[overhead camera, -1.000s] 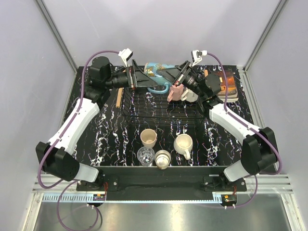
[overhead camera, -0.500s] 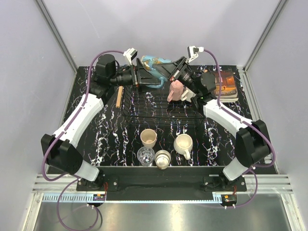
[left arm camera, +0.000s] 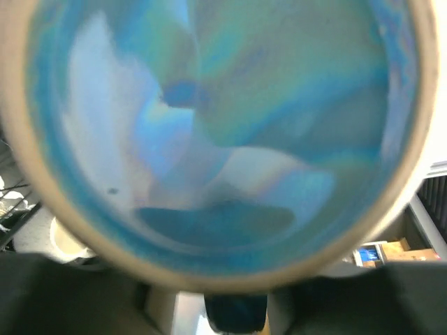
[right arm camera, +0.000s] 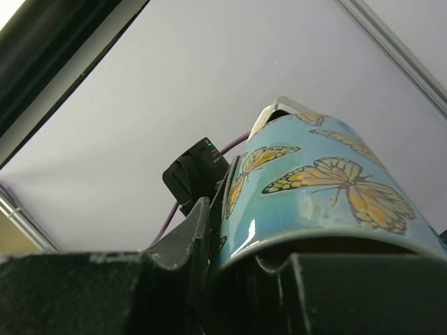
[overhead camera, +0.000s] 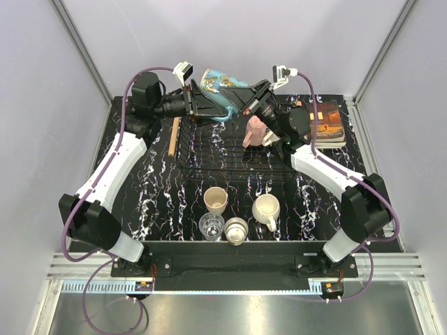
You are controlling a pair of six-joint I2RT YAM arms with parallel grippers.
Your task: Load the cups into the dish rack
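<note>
heads up, your blue mug [overhead camera: 221, 84] with the butterflies is up in the air at the top middle of the overhead frame, tilted, hanging between both arms just above the upper edge of the dish rack [overhead camera: 230, 157]. your right claw [overhead camera: 244, 100] is pinching it at the open end; its wrist view shows dark fingers pressed against the rim with the butterfly wall rising above them. your left claw [overhead camera: 208, 106] is right up against the other end, coming in from the left. its wrist view is just blurry blue glaze ringed in cream filling the frame, so i can't tell if that one is clamped or loose. in the rack's upper right there's a pink mug [overhead camera: 255, 130] with a white mug [overhead camera: 274, 137] just beside it. lower middle, on the counter [overhead camera: 160, 188] below the rack: a cream cup [overhead camera: 216, 200], a cream mug [overhead camera: 266, 209], a glass tumbler [overhead camera: 211, 225] and a pale cup [overhead camera: 237, 230] just beside the tumbler. a book [overhead camera: 327, 120] sits at the upper right, outside the rack
</note>
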